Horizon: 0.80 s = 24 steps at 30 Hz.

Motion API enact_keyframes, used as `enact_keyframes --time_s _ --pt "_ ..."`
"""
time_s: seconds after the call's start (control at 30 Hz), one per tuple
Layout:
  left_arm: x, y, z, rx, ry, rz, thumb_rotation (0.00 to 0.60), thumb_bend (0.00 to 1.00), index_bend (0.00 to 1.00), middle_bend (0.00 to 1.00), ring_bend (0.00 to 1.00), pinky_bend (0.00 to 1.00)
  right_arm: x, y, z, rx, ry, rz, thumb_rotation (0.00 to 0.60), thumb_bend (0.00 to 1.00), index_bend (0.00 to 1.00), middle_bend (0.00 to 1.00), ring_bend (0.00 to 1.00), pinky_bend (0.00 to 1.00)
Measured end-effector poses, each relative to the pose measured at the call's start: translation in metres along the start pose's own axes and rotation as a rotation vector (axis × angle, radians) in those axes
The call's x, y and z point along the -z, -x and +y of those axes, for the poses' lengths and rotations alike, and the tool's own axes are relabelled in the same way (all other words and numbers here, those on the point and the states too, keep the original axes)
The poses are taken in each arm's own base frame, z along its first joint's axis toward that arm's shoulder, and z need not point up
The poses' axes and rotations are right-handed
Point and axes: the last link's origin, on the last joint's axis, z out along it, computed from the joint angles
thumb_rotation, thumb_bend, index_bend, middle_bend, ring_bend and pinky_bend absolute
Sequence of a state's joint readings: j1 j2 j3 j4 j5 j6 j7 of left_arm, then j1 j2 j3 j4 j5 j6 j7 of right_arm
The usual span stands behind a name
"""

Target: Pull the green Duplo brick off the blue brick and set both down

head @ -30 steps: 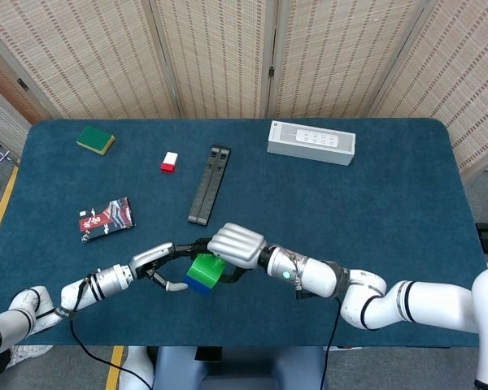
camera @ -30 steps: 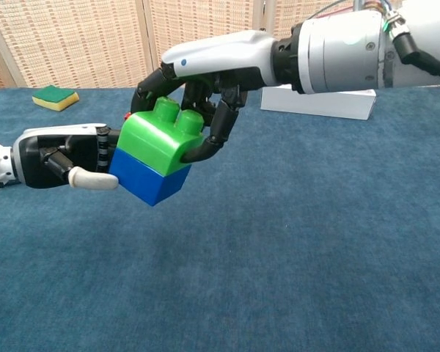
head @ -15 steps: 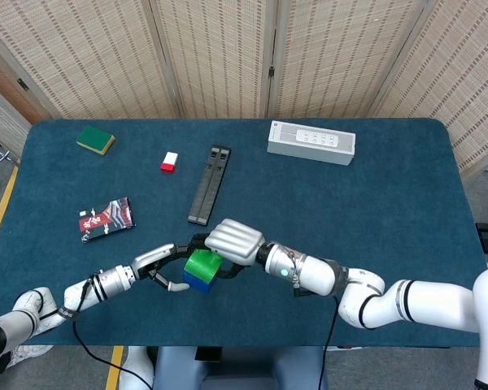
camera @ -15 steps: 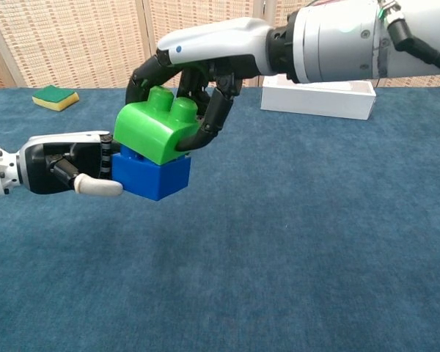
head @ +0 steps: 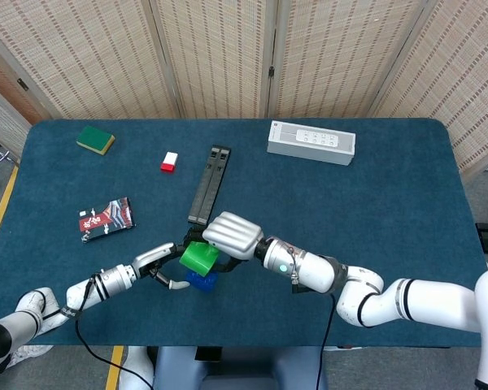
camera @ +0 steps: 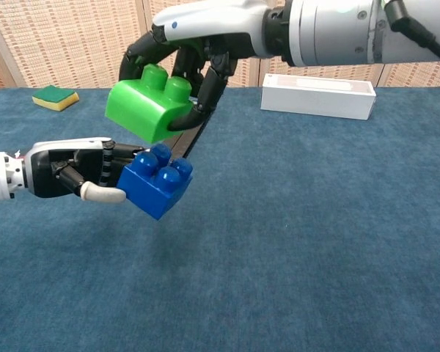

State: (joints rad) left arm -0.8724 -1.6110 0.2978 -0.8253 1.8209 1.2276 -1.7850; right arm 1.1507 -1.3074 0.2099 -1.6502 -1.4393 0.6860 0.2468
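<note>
Bricks apart now, both off the desk. Blue brick (camera: 156,180) pinched in left hand (camera: 62,169), thumb on the near side, fingers (camera: 106,163) along the far side; studs up, body tilted. Green brick (camera: 148,106) just above it at 12 o'clock, a clear gap between, gripped by right hand (camera: 198,44) with fingers (camera: 207,92) curled around its right end. Both over the desk's front edge region, about 6 o'clock of centre in the head view.

Step in hand, as judged: setting both down. Best done by swinging the hands apart first, left toward 9, right toward 3, so the bricks land separate and do not re-mate. Lower each until the base sits flat on the cloth before loosening the fingers; level the tilted blue one first, else likely to roll onto a side. Release slowly; light plastic may cling to a finger.

Desk (head: 374,211): dark blue cloth, felt-like, some give.

Further out: black bar (head: 209,184) at 12 o'clock of the hands, printed packet (head: 106,218) at 10, red-and-white block (head: 169,162) beyond, green-and-yellow sponge (head: 95,140) at far 10, white box (head: 311,142) at 1. Woven screen panels (head: 220,53) behind the desk.
</note>
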Motion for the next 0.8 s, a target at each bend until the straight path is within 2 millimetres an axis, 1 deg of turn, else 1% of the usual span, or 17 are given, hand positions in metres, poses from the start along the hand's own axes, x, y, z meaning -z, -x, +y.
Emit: enact_keyframes --time_s 0.13,0.3,0.4,0.5,0.6,0.73,0.8 --pt "0.001 -0.003 -0.007 -0.049 -0.034 0.027 0.6 0.33 0.85 0.41 0.12 0.11 0.002 -0.007 0.0 -0.002 0.001 0.024 0.6 0.36 0.82 0.69 0.73 0.73" --pt "0.006 -0.017 -0.016 -0.145 -0.093 0.104 0.6 0.33 0.85 0.41 0.12 0.11 0.012 -0.013 0.006 0.017 0.024 0.03 0.6 0.36 0.82 0.69 0.74 0.73" --pt "0.017 -0.032 -0.016 -0.204 -0.131 0.164 0.6 0.33 0.85 0.41 0.12 0.11 0.025 -0.017 0.014 0.031 0.056 0.037 0.6 0.36 0.82 0.69 0.73 0.73" --pt "0.029 -0.049 -0.01 -0.264 -0.151 0.224 0.6 0.34 0.85 0.41 0.12 0.11 0.044 -0.018 0.025 0.044 0.098 0.045 0.6 0.36 0.82 0.69 0.73 0.73" --pt "0.041 -0.062 -0.002 -0.326 -0.157 0.281 0.6 0.34 0.85 0.41 0.12 0.11 0.066 -0.013 0.036 0.07 0.142 0.037 0.6 0.36 0.82 0.69 0.73 0.73" --pt "0.055 -0.072 0.01 -0.432 -0.169 0.353 0.6 0.34 0.85 0.41 0.12 0.11 0.092 0.009 0.049 0.097 0.196 -0.01 0.6 0.36 0.82 0.69 0.73 0.73" --pt "0.064 -0.074 0.016 -0.495 -0.184 0.385 0.6 0.34 0.85 0.41 0.12 0.11 0.101 0.018 0.054 0.111 0.215 -0.038 0.6 0.36 0.82 0.69 0.74 0.73"
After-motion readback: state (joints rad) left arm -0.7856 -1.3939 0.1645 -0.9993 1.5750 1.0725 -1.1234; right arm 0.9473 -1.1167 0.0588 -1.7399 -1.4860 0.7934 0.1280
